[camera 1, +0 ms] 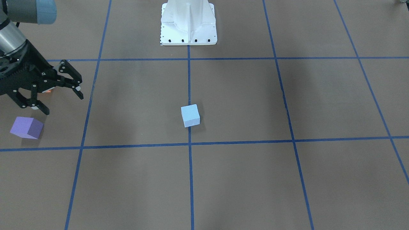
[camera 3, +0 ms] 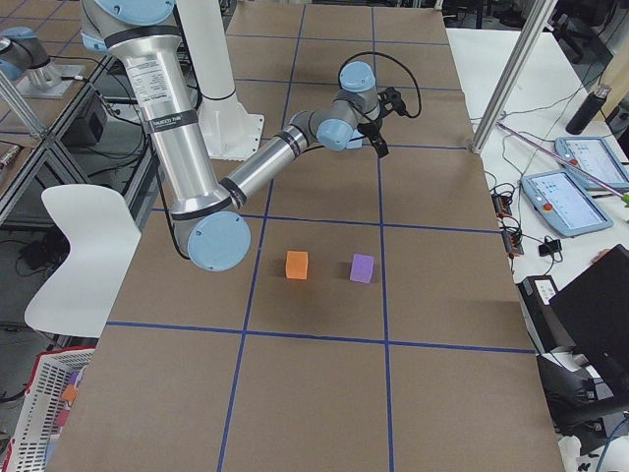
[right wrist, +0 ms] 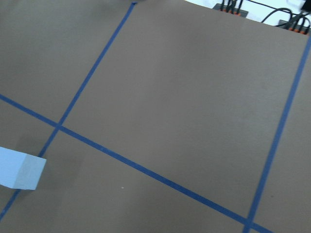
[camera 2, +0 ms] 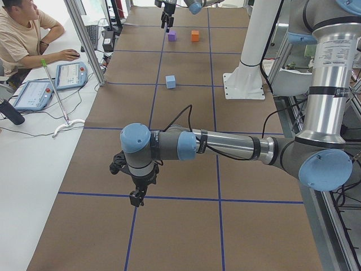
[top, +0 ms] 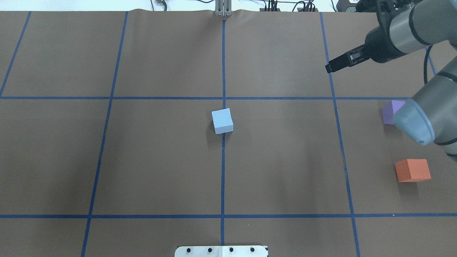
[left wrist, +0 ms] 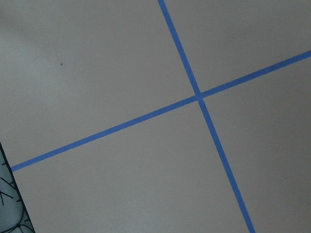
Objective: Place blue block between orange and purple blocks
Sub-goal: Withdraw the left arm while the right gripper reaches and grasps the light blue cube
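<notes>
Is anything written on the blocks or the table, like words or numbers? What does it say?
No text can be read anywhere.
The blue block, purple block and orange block have plain faces.
The tablets beside the table in the left side view show screens too small to read.

Silver arms, blue caps, black claw

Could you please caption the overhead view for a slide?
Blue block centred; purple block and orange block far right, right gripper poised beyond them.
</notes>
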Motion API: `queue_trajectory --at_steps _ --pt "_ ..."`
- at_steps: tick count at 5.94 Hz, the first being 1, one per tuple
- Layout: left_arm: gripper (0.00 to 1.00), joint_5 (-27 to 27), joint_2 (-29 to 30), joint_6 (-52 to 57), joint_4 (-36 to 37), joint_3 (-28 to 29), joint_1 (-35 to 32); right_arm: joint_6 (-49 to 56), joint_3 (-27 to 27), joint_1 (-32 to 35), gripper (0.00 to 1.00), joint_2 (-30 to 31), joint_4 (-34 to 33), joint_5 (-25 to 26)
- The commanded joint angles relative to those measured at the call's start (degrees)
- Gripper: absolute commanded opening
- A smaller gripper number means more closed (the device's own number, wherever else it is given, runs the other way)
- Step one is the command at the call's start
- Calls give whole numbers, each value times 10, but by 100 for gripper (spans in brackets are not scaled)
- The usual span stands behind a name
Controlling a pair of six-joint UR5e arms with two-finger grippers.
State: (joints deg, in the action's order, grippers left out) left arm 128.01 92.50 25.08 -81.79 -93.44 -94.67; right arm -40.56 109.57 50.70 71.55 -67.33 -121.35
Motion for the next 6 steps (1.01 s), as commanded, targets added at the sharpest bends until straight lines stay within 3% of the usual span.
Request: queue_trajectory --at_steps 1,2,3,4,6 --pt "100 1 -21 -26 -29 -2 0 -93 1 -86 99 -50 -79 55" --pt "100 1 -24 -29 -40 -3 0 -95 -7 -141 99 -127 -211 122" --pt "100 1 -24 -29 -42 -4 0 -119 -40 -169 99 -188 -256 145" --pt "100 2 -24 -28 -42 -4 0 -150 -126 -182 99 -260 -257 151" --pt "100 2 -24 -28 -43 -5 1 -148 -258 -196 99 -331 -240 184"
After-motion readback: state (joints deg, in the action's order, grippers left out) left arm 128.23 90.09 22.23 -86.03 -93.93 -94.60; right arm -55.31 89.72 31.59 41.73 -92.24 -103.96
